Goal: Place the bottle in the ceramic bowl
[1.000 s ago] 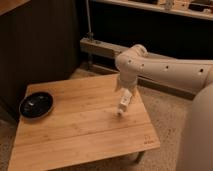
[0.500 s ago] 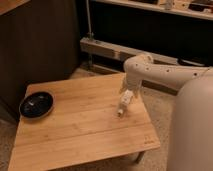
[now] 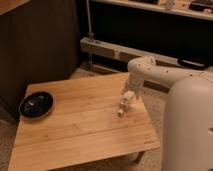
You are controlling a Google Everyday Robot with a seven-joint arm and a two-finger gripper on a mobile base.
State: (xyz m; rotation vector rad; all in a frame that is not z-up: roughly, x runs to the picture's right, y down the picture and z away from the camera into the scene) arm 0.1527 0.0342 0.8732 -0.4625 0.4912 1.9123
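Robot: 1 white arm (image 3: 150, 72) reaches in from the view's right and bends down over the right part of the tabletop (image 3: 85, 130), which is pale wood planks.

Ceramic bowl (image 3: 36, 104): glossy black, upright, near the tabletop's left edge, nothing seen inside it.

Gripper (image 3: 126, 103): low over the tabletop, pointing down and slightly toward the view's left. Jaws: apart.

Bottle (image 3: 121, 111): right at the gripper's tip, whitish. Its long axis runs roughly in line with the gripper, slanting down-left, with the lower end at or just above the wood. It is not yet gripped.

Key relation: the bowl lies well apart from the gripper, across the tabletop toward the view's left. Judgement: with no grip on the bottle yet, the coming move is to close the jaws on it, then a lift and a long sideways carry to above the bowl.
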